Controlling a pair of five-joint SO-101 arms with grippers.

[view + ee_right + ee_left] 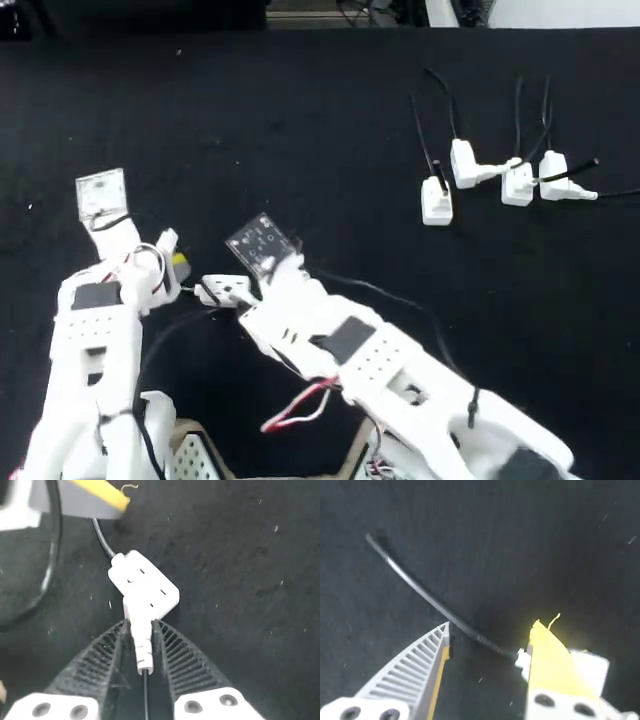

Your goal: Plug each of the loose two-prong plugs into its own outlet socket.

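A black table (330,110) seen from above, with two white arms at its near edge. The right claw (141,627) is clamped on the ribbed neck of a white plug (142,647), and the plug's thin black wire runs back between the fingers. The plug's front end touches a white socket block (145,585) that lies flat on the table with its slots facing up. Whether the prongs are seated cannot be told. A black cord (420,592) leaves the block's other end and crosses the gap of the left claw (492,630), whose fingers stand wide apart. Its yellow finger (547,655) sits just beside the block, crowding it. Well apart, at the far right of the table, four more white plugs and sockets (517,185) lie in a loose cluster with black cords.
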